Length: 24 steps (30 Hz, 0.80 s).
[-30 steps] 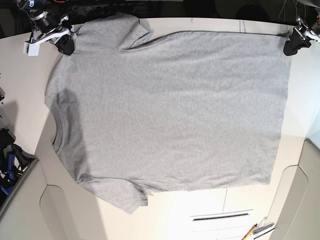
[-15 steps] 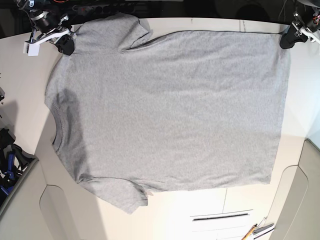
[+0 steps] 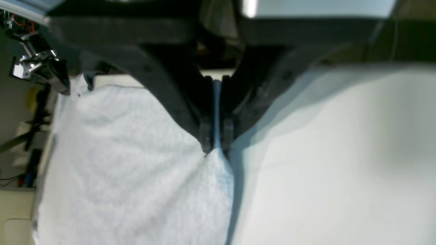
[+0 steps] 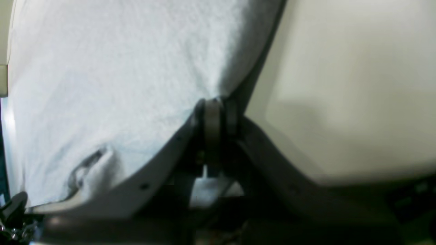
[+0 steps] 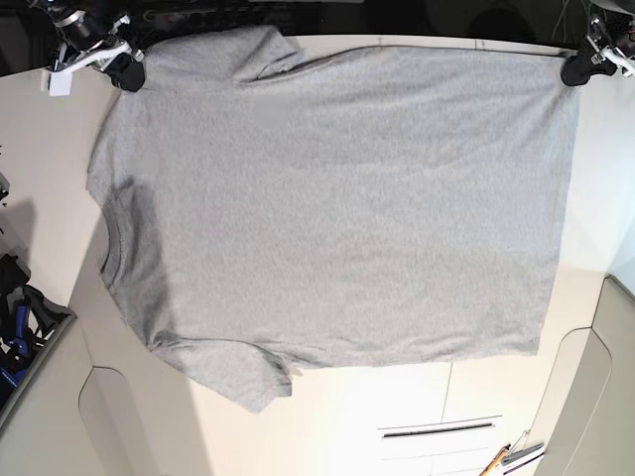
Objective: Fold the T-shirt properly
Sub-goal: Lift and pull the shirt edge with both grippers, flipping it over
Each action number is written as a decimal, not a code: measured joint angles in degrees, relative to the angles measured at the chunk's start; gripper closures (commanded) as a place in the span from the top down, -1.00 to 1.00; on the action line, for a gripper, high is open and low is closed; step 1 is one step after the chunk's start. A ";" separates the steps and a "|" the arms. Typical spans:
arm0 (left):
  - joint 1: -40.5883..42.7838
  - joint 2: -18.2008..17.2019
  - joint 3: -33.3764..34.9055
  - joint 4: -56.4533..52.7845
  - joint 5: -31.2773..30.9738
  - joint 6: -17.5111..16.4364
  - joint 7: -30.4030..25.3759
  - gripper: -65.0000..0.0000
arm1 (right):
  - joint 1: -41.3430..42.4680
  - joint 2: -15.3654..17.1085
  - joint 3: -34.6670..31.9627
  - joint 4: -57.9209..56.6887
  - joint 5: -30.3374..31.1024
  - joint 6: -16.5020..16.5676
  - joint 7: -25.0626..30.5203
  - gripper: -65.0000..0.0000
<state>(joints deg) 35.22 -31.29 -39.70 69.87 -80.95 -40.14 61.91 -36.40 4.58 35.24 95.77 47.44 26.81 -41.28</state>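
Note:
The grey T-shirt (image 5: 327, 208) lies spread plain side up on the cream table (image 5: 50, 178), neck at the left and hem at the right. At the far right corner, my left gripper (image 5: 574, 71) is shut on the hem corner. The left wrist view shows its jaws (image 3: 215, 148) pinching a thin fold of the T-shirt (image 3: 136, 177). My right gripper (image 5: 127, 77) is shut on the far shoulder beside the upper sleeve. In the right wrist view its jaws (image 4: 214, 102) clamp the edge of the cloth (image 4: 119, 68).
A pencil and small tools (image 5: 511, 458) lie at the near right edge. Dark gear (image 5: 20, 317) stands off the table's left side. A slot (image 5: 437, 429) and panel seams mark the near part of the table. The other arm (image 3: 41, 68) shows far left in the left wrist view.
My left gripper has closed on the hem corner. Both grippers have shifted toward the far edge, and the whole shirt has slid a little that way with them.

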 measured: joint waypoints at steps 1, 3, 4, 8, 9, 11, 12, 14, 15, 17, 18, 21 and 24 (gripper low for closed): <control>0.15 0.02 -1.05 -0.07 -0.81 0.24 1.81 -1.00 | -0.92 0.00 0.85 0.00 1.57 0.68 -1.01 -1.00; 0.68 0.04 -2.54 -0.13 -2.67 0.24 3.85 -1.00 | -2.67 -0.02 2.23 0.00 4.39 1.97 -2.56 -1.00; 1.01 0.00 -3.13 -0.13 -2.86 0.22 4.57 -1.00 | -3.63 -0.02 2.84 0.00 5.75 2.60 -2.91 -1.00; 3.04 0.17 -4.61 -0.13 -2.89 0.24 5.86 -1.00 | -6.16 -0.02 4.72 0.00 10.25 4.74 -4.09 -1.00; 3.45 0.20 -4.94 -0.13 -2.84 0.24 5.88 -1.00 | -6.62 -0.02 5.20 0.02 11.45 5.01 -4.94 -1.00; 4.17 0.17 -5.60 -0.04 -2.82 0.24 6.08 -1.00 | -7.52 -0.02 6.21 0.42 13.92 5.62 -6.29 -1.00; 4.31 0.22 -5.95 0.20 -2.80 0.24 6.03 -1.00 | -8.17 -0.04 6.69 0.96 15.45 5.97 -6.54 -1.00; 4.28 0.20 -6.47 0.85 -2.75 0.24 6.05 -1.00 | -9.09 -0.04 7.39 2.69 17.73 6.23 -6.64 -1.00; 4.31 0.20 -6.47 1.49 -2.69 0.24 5.18 -1.00 | -9.35 -0.04 7.54 3.72 18.23 6.32 -6.73 -1.00; 4.28 0.20 -6.47 3.17 -2.75 0.24 2.93 -1.00 | -9.27 -0.09 7.54 6.21 18.67 6.45 -6.80 -1.00; 4.26 0.17 -6.49 4.15 -2.80 0.26 2.36 -1.00 | -8.96 -0.22 7.54 7.58 18.73 6.47 -6.82 -1.00; 2.78 0.22 -6.56 6.54 -2.60 0.26 2.32 -1.00 | -6.56 -0.28 7.54 10.27 17.81 6.49 -6.67 -1.00; -1.14 0.17 -6.56 8.00 -2.71 0.26 2.34 -1.00 | -2.12 -0.31 7.54 10.88 13.70 6.75 -5.99 -1.00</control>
<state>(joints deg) 34.09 -31.11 -46.26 77.87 -83.66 -39.88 64.25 -38.52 4.27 42.78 106.65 61.14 33.56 -47.27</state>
